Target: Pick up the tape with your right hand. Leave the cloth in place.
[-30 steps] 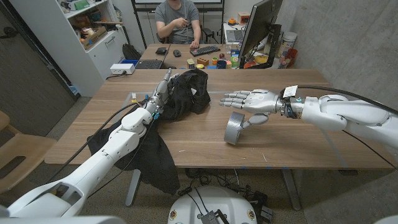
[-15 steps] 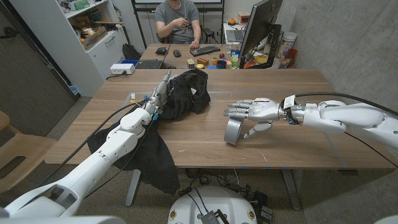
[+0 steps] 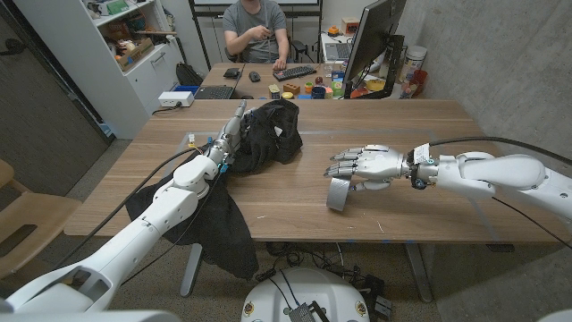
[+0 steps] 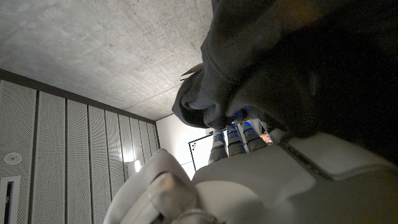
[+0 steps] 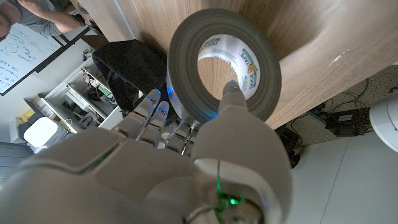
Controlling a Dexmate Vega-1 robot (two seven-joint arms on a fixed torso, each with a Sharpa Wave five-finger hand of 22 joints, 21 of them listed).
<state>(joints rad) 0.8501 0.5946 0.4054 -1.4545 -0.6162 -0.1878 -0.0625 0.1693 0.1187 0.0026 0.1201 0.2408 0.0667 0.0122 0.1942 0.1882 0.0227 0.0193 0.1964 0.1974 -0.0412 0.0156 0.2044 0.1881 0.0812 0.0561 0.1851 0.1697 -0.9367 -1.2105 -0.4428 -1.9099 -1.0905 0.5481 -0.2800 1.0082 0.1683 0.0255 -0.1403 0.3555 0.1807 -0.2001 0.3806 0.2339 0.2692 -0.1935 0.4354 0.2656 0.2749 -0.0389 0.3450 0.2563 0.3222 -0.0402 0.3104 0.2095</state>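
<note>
A grey roll of tape (image 3: pixel 338 191) stands on its edge on the wooden table (image 3: pixel 420 219), near the front. My right hand (image 3: pixel 368 165) lies over it, fingers curled across the top of the rim. In the right wrist view the thumb reaches into the tape's (image 5: pixel 186 50) white core while the fingers of my right hand (image 5: pixel 186 168) press its outer side. The tape still touches the table. A black cloth (image 3: pixel 268 130) is heaped at the table's middle left. My left hand (image 3: pixel 231 139) lies against it with fingers straight; the cloth (image 4: pixel 311 62) lies beside that left hand (image 4: pixel 249 180).
A second desk behind carries a monitor (image 3: pixel 371 36), a keyboard (image 3: pixel 293 72) and small coloured objects (image 3: pixel 313 89), with a person (image 3: pixel 255 27) seated beyond. Dark fabric (image 3: pixel 210 228) hangs off the table's front left under my left arm. A shelf (image 3: pixel 125 36) stands far left.
My right hand came down and towards the front onto the tape, its fingers curling over the rim and the thumb going into the core. The left arm and cloth stayed still.
</note>
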